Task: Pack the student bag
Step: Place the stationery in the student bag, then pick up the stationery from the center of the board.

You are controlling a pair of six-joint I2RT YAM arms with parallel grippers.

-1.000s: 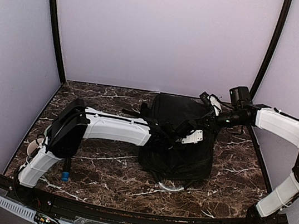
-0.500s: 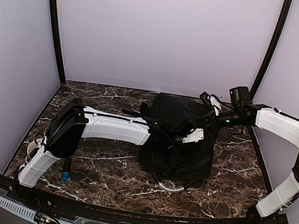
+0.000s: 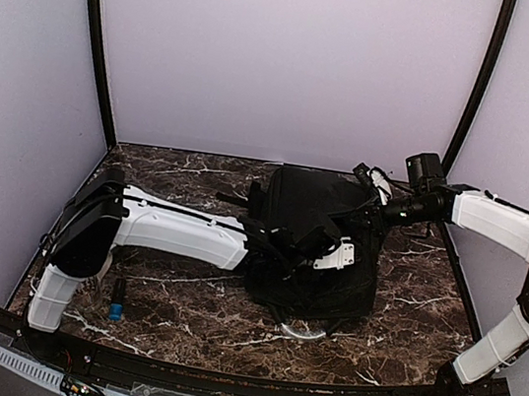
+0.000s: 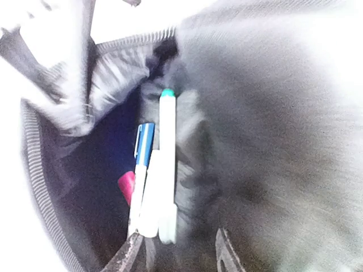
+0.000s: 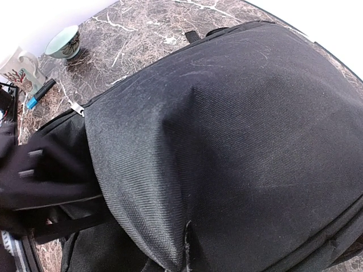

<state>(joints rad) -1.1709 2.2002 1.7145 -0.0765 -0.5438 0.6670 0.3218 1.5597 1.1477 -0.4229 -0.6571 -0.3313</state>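
The bag [image 3: 316, 285] lies right of centre on the table [image 3: 180, 295], toward the far side. The left gripper [image 4: 178, 245] is inside its mouth, fingers parted and empty, 4 pens [image 4: 167, 170] just ahead. The right gripper [image 3: 372, 196] sits at the bag's far right corner; it is closed on the bag's edge.

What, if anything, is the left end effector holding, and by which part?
Seemingly nothing: the left end effector is open by the pens inside the student bag.
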